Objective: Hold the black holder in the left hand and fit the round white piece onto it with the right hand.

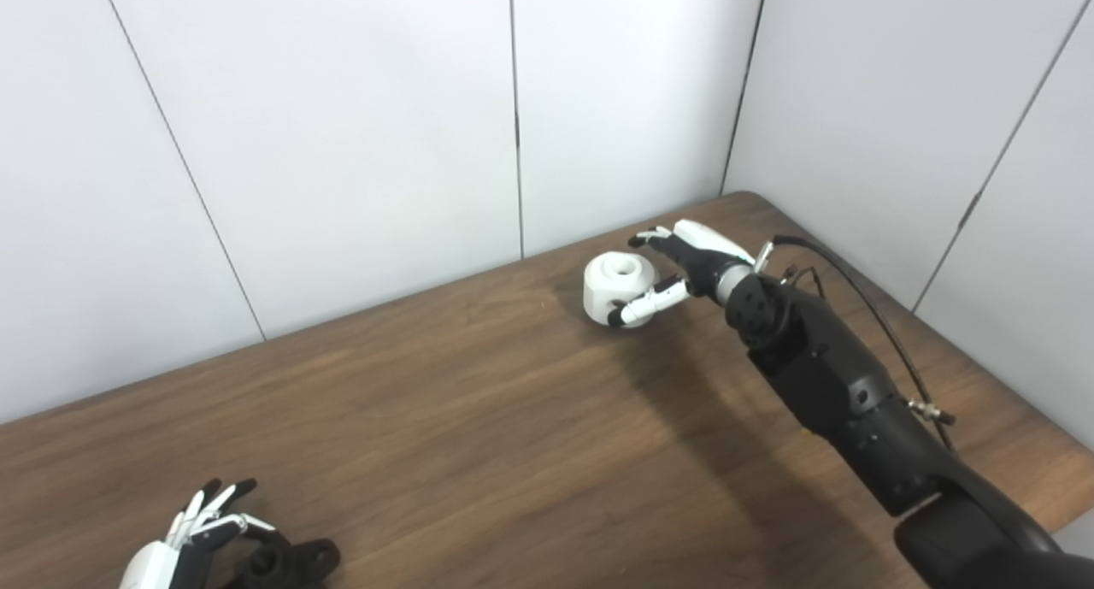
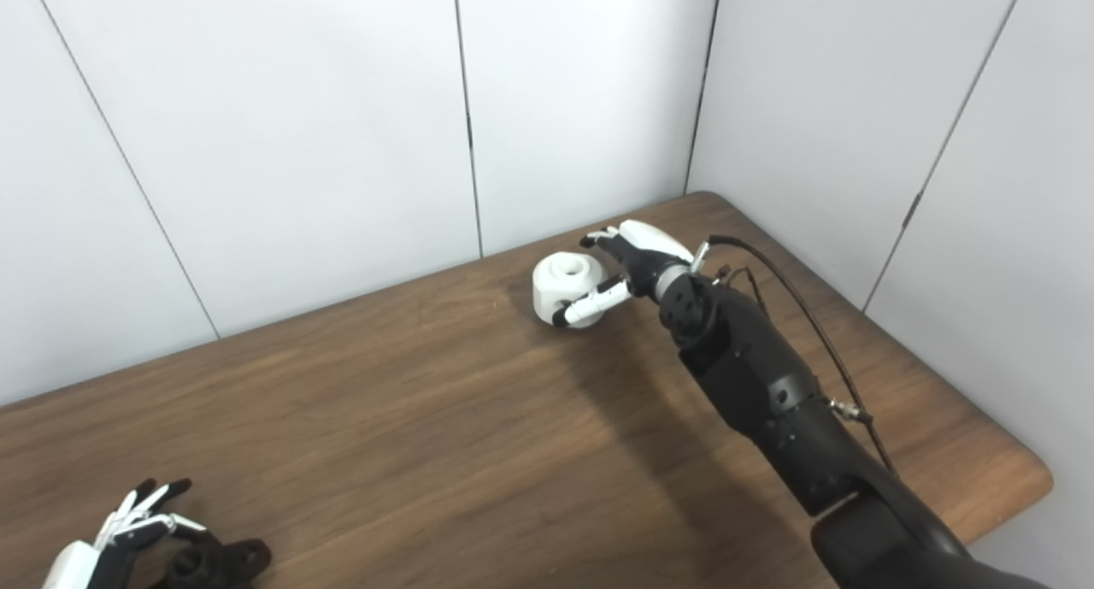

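Near the tabletop's [image 1: 479, 418] far right corner, the right robot hand [image 1: 684, 268] is closing around the round white piece [image 1: 617, 287]; a loose pinch could drop it. At the near left edge, the left robot hand [image 1: 184, 542], fingers apart, is touching the black holder [image 1: 286, 563]

Black holder [image 1: 286, 562] (bottom edge) and left hand [image 1: 184, 542] cut off.

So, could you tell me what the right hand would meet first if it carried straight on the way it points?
The right hand points left at the round white piece, already between its fingers, so it would meet that first.
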You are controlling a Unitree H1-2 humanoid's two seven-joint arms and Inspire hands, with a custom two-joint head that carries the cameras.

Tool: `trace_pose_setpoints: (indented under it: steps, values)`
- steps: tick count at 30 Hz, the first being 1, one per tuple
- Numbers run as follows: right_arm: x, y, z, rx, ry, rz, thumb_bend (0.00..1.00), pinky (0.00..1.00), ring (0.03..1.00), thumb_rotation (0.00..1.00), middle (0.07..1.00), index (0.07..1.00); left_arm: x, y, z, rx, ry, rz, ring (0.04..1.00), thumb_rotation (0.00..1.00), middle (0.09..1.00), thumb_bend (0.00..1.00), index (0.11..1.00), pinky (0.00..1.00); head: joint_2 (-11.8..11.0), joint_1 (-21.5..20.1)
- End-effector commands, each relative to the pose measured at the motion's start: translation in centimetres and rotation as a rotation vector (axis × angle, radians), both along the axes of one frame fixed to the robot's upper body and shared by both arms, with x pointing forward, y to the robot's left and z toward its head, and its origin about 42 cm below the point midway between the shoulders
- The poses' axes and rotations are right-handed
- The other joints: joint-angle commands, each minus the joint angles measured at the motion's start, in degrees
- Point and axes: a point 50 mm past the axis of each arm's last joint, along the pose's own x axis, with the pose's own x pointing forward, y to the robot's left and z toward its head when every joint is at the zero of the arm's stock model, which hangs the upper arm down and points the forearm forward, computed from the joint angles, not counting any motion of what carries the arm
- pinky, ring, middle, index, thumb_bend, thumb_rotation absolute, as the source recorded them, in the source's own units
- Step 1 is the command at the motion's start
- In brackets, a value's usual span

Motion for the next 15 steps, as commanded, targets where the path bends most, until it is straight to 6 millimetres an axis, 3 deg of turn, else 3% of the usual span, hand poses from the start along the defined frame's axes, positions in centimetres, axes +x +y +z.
trace_pose_setpoints:
  steps: [1,5,13,15]
  values:
    - [1.15,0.37,3.32,-0.021,-0.073,0.019,1.00,0.92,0.980,0.45,0.979,0.924,-1.21,0.20,-1.29,0.016,0.060,0.007,1.000,0.04,0.902,0.52,0.482,1.00,0.1,0.0]
    - [1.45,0.56,2.95,-0.032,-0.063,0.020,1.00,0.79,0.896,0.43,0.916,0.878,-1.28,0.09,-1.07,0.012,0.060,0.009,1.000,0.04,0.900,0.52,0.482,1.00,0.1,0.0]
    - [1.74,1.01,3.29,-0.042,-0.065,0.019,1.00,0.82,0.916,0.39,0.932,0.890,-1.39,-0.01,-0.81,0.009,0.061,0.008,1.000,0.03,0.902,0.52,0.483,1.00,0.2,0.0]
    - [1.99,0.84,3.00,-0.042,-0.062,0.001,1.00,0.74,0.850,0.37,0.878,0.845,-1.41,-0.10,-0.74,0.008,0.061,0.010,1.000,0.03,0.900,0.52,0.482,1.00,0.2,0.1]
